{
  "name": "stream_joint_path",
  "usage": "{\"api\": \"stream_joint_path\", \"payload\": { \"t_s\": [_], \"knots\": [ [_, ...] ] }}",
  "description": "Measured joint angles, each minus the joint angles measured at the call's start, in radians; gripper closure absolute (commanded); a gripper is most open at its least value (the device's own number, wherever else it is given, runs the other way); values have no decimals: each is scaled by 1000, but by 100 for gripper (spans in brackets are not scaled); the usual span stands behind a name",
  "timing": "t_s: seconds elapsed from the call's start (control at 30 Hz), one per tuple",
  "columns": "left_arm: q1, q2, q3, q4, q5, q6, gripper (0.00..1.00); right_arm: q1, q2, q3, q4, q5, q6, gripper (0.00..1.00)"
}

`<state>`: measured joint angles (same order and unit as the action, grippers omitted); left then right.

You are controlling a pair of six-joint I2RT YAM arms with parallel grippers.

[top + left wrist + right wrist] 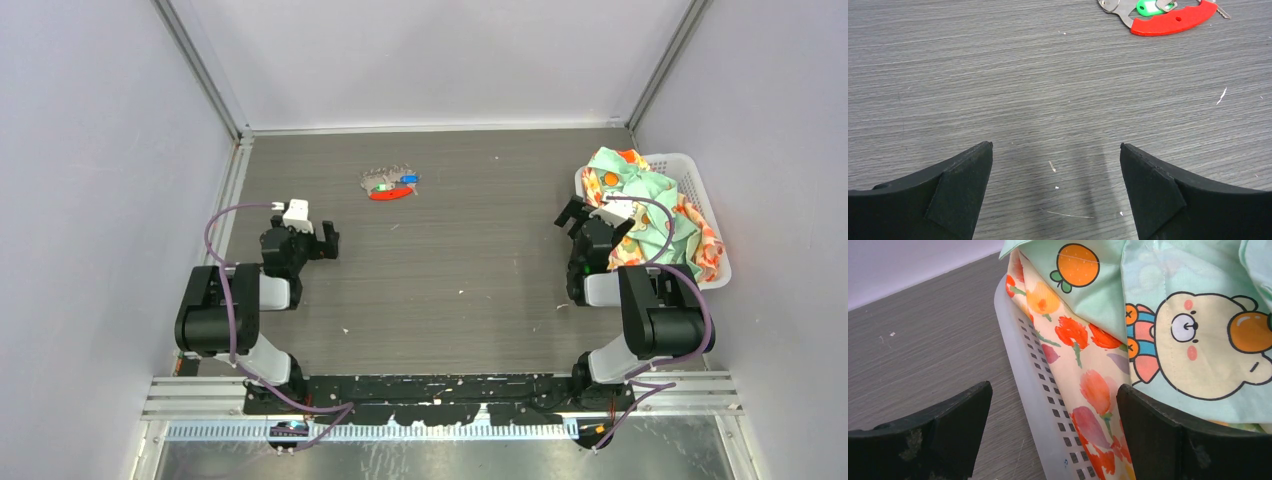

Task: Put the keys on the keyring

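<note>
Now at the outset of the job, both arms sit near the front edge of the bench (450, 280) with nothing held. The left arm's (225, 310) jaws stand wide apart over bare wood-grain. The right arm's (650, 310) jaws, equally wide, point at a white basket (712, 215) heaped with printed cloth (640, 195). The keys (395, 180) lie in one small heap with the keyring (390, 194) at the far middle of the bench, well apart from both sets of jaws and nearer the left. In the left wrist view a green key head (1148, 7) rests against the ring's red loop (1173, 22), ahead and to the right of the jaws. Whether any key is already threaded cannot be told. The first reach likely falls to the left arm: swing right, come down over the heap, and pinch one key by its plastic head, clear of the loop, so the pile is not dragged. The right arm could then pin the ring.
</note>
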<state>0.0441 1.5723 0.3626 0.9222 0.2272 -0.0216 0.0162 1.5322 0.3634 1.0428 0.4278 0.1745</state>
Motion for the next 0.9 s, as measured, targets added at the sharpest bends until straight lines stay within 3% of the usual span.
{"api": "stream_joint_path", "payload": {
  "t_s": [0.3,0.37,0.43,0.5,0.63,0.77,0.9],
  "knots": [
    [4,-3,0,-5,10,0,0,0,0,0,0,0,0,0],
    [11,-41,28,-116,36,3,0,0,0,0,-1,6,1,0],
    [16,-92,129,-314,53,8,0,4,-14,2,-30,25,5,0],
    [17,-115,324,-537,77,29,0,16,-64,8,-123,57,6,0],
    [13,-93,671,-838,124,70,0,41,-224,113,-460,114,74,0],
    [-7,6,874,-1021,139,82,0,40,-330,207,-613,136,291,0],
    [-74,160,990,-1158,86,82,0,34,-438,201,-652,-7,419,0]
  ]
}}
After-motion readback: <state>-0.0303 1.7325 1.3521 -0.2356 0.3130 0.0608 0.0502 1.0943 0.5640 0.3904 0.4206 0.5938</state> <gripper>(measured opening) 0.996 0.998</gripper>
